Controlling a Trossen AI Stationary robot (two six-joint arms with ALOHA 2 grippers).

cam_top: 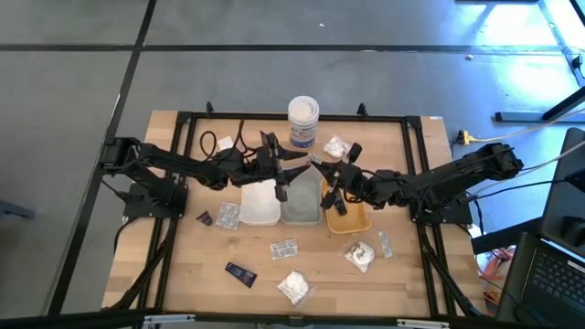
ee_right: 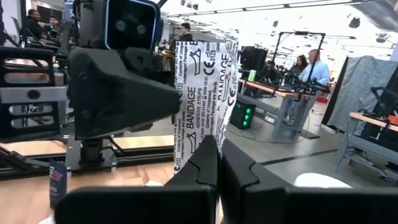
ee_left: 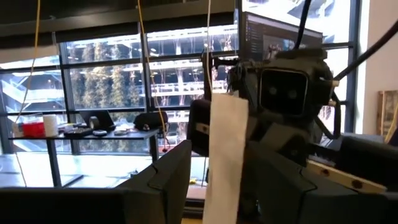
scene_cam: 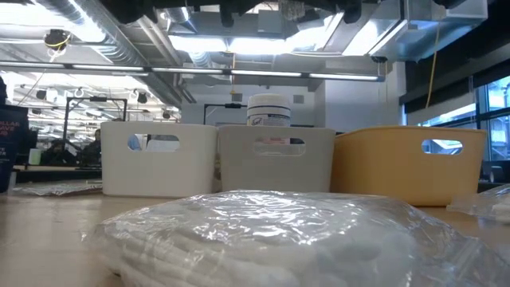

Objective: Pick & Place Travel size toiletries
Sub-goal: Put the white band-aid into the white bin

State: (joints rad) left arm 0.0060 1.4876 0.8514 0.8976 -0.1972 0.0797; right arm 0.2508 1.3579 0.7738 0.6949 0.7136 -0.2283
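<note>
Wood tabletop (cam_top: 302,270) in glass-walled workshop; right end effector (ee_right: 217,149) clamping bandage sachet (ee_right: 202,99), left end effector (cam_top: 291,167) part-spread.

Bright daylight patch glared on grey floor (cam_top: 512,23), top right. Near crinkled clear-wrapped white bundle (scene_cam: 279,239) was blurred, glinting. Large glass windows (ee_left: 112,93) backlit dark foreground.

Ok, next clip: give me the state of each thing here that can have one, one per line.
Right gripper: shut on bandage strip, raised between the arms.
Bandage strip: held upright, off the table.
Left gripper: partly open around the bandage strip.
White tray: upright, looks empty.
Grey tray: upright, contents unclear.
Orange tray: upright, partly hidden by the right arm.
White tub: upright, lid on.
Wrapped bundle: lying loose on the table.
</note>
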